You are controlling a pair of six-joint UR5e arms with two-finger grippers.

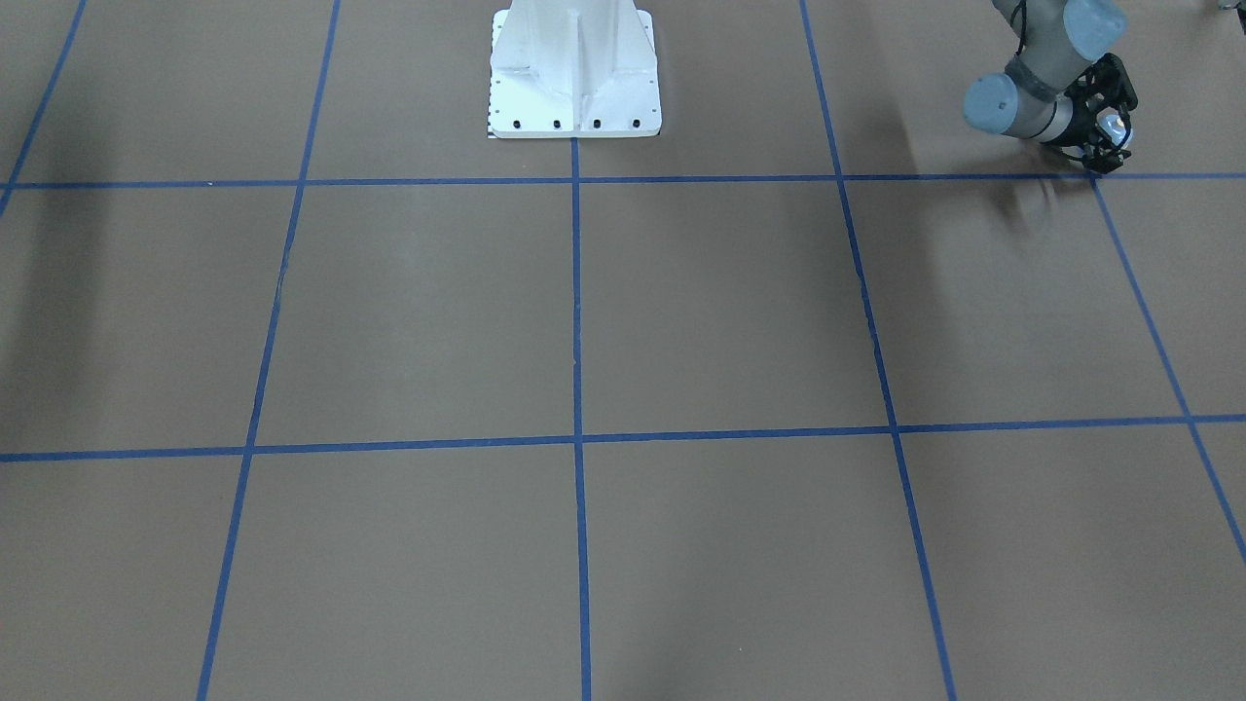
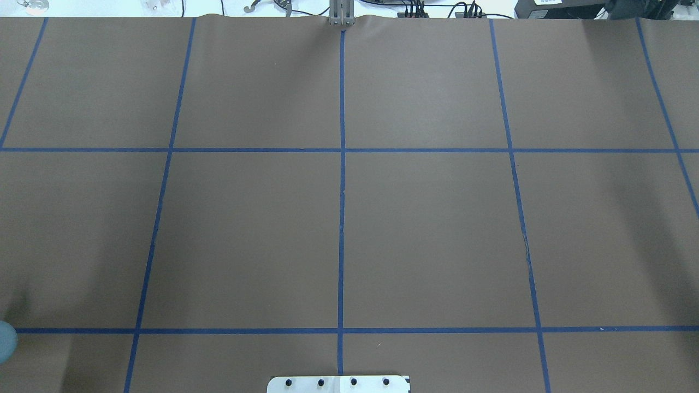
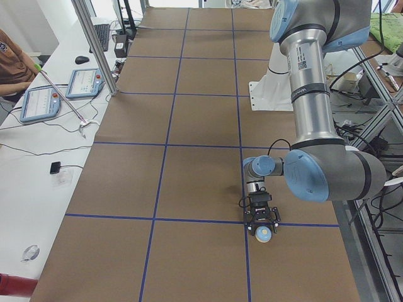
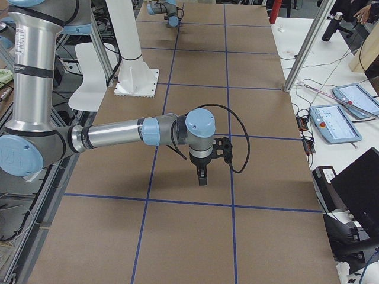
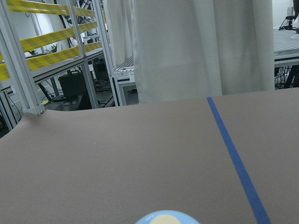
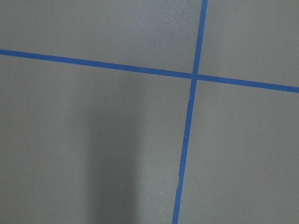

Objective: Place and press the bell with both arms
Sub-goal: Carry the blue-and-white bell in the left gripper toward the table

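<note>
My left claw [image 1: 1105, 131] was open around the bell [image 3: 262, 233] just above the bench [image 1: 681, 312], far from the pedestal [image 1: 574, 73]; placing and pressing remained. Right claw [image 4: 202, 175]: open and empty.

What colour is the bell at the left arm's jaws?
Light blue with a cream button on top; the bell shows best in the exterior left view.

The left arm [image 3: 315, 113] folds low, its pincer [image 1: 1110, 131] pointing nearly sideways and open around the bell [image 3: 263, 233]. The right arm [image 4: 112, 135] stretches level, its pincer [image 4: 202, 176] hanging downward.
</note>
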